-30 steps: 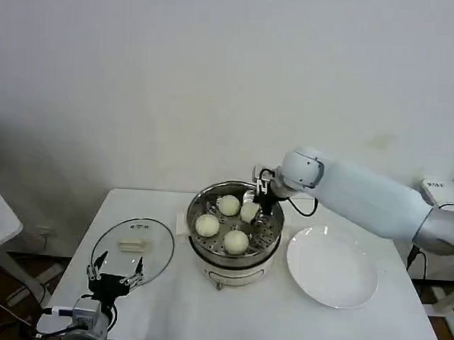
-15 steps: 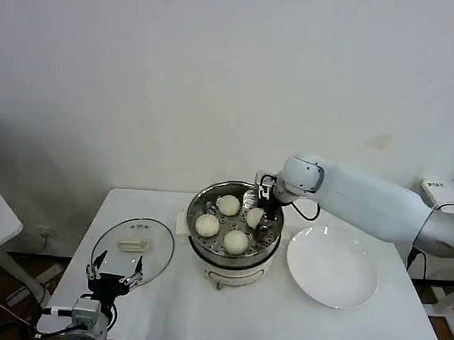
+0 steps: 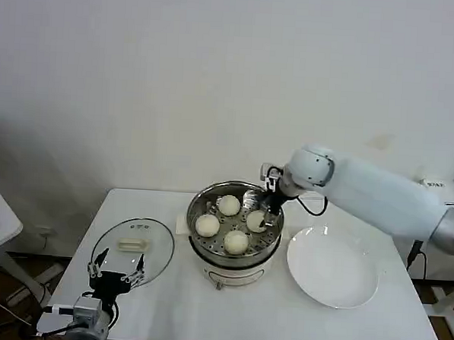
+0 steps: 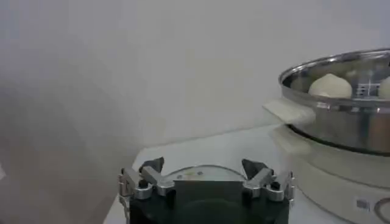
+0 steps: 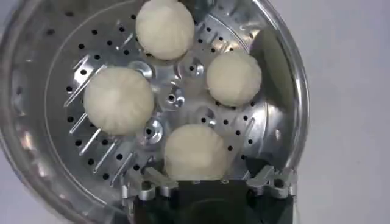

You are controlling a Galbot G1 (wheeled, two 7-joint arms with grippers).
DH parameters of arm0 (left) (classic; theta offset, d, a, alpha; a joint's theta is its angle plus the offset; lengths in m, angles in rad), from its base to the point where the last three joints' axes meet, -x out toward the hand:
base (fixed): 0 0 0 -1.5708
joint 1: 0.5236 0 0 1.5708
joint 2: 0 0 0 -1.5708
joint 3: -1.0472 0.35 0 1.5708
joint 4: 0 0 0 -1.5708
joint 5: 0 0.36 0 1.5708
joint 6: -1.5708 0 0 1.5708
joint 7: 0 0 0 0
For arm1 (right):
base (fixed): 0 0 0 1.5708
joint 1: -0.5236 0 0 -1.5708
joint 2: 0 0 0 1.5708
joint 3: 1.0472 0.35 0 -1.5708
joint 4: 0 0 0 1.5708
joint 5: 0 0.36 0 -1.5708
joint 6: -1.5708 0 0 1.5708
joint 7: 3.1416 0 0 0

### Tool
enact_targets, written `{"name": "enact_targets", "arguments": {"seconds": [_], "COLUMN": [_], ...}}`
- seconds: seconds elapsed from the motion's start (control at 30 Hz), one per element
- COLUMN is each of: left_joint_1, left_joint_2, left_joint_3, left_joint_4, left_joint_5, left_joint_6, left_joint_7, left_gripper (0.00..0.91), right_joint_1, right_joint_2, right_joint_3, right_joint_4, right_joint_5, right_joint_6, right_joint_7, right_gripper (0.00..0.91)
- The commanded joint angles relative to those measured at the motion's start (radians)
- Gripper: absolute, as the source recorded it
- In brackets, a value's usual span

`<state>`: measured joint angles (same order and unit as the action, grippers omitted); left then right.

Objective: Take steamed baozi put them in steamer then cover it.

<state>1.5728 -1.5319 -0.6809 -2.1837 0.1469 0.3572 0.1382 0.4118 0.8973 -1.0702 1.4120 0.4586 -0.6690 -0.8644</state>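
White wall and white counter [image 3: 205,306] are framing a loaded steamer [image 3: 234,230], its cover [image 3: 133,249] lying apart on the counter's left.

All four baozi [image 5: 119,100] are sitting on the perforated tray while the right hand [image 3: 265,215], fingers spread and empty, is hovering just above the nearest bun. The left hand [image 3: 116,273], also spread, is waiting beside the cover's near edge. A bun risks being clipped if that right hand is being lifted carelessly; the glass cover could slip if gripped off-centre.

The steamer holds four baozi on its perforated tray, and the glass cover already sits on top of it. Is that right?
Not quite. The steamer does hold four baozi, but the cover lies on the table to the steamer's left, as the head view shows.
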Motion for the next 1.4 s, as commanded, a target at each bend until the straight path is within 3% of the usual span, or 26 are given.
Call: {"name": "enact_targets", "arguments": {"seconds": [0.03, 0.1, 0.17, 0.2, 0.33, 0.4, 0.47, 0.63, 0.7, 0.8, 0.87, 1.03, 1.1, 1.27, 1.4], "left_joint_1": [0.003, 0.007, 0.015, 0.017, 0.023, 0.031, 0.034, 0.040, 0.042, 0.043, 0.045, 0.033, 0.030, 0.015, 0.009], "left_joint_2": [0.002, 0.002, 0.006, 0.007, 0.007, 0.011, 0.011, 0.014, 0.017, 0.019, 0.024, 0.034, 0.031, 0.046, 0.056], "left_joint_3": [0.004, 0.008, 0.015, 0.018, 0.026, 0.028, 0.032, 0.050, 0.056, 0.064, 0.066, 0.065, 0.062, 0.057, 0.047], "left_joint_4": [-0.007, -0.011, -0.018, -0.020, -0.037, -0.047, -0.052, -0.053, -0.053, -0.044, -0.038, -0.021, -0.019, 0.022, 0.043], "left_joint_5": [-0.001, 0.000, -0.010, -0.018, -0.043, -0.046, -0.047, -0.041, -0.037, -0.037, -0.040, -0.043, -0.042, -0.056, -0.063], "left_joint_6": [0.001, 0.001, -0.005, -0.012, -0.028, -0.037, -0.036, -0.036, -0.041, -0.064, -0.068, -0.068, -0.068, -0.071, -0.070], "left_joint_7": [0.002, 0.000, -0.004, -0.007, -0.021, -0.015, -0.014, -0.011, -0.005, 0.008, 0.012, 0.014, 0.014, 0.009, 0.006], "left_gripper": [0.907, 0.907, 0.907, 0.907, 0.907, 0.907, 0.907, 0.907, 0.907, 0.907, 0.907, 0.907, 0.907, 0.907, 0.907], "right_joint_1": [0.038, -0.003, -0.067, -0.087, -0.276, -0.398, -0.605, -1.187, -1.413, -1.642, -1.751, -1.972, -2.048, -2.145, -2.177], "right_joint_2": [-0.149, -0.194, -0.252, -0.269, -0.363, -0.405, -0.424, -0.380, -0.331, -0.206, -0.129, 0.071, 0.184, 0.311, 0.400], "right_joint_3": [0.158, 0.228, 0.333, 0.355, 0.571, 0.656, 0.859, 1.447, 1.624, 1.835, 1.919, 2.010, 2.006, 1.958, 1.909], "right_joint_4": [0.141, 0.163, 0.207, 0.216, 0.315, 0.363, 0.419, 0.563, 0.617, 0.666, 0.691, 0.727, 0.711, 0.650, 0.603], "right_joint_5": [0.142, 0.168, 0.201, 0.211, 0.265, 0.291, 0.282, 0.279, 0.235, 0.178, 0.173, 0.107, 0.021, -0.084, -0.135], "right_joint_6": [-0.004, 0.022, 0.078, 0.086, 0.131, 0.193, 0.224, 0.298, 0.337, 0.396, 0.419, 0.547, 0.630, 0.806, 0.844], "right_joint_7": [-0.002, 0.035, 0.175, 0.210, 0.446, 0.576, 0.639, 0.698, 0.699, 0.694, 0.696, 0.675, 0.666, 0.671, 0.680], "right_gripper": [0.907, 0.907, 0.907, 0.907, 0.907, 0.907, 0.907, 0.907, 0.907, 0.907, 0.907, 0.907, 0.907, 0.907, 0.907]}}
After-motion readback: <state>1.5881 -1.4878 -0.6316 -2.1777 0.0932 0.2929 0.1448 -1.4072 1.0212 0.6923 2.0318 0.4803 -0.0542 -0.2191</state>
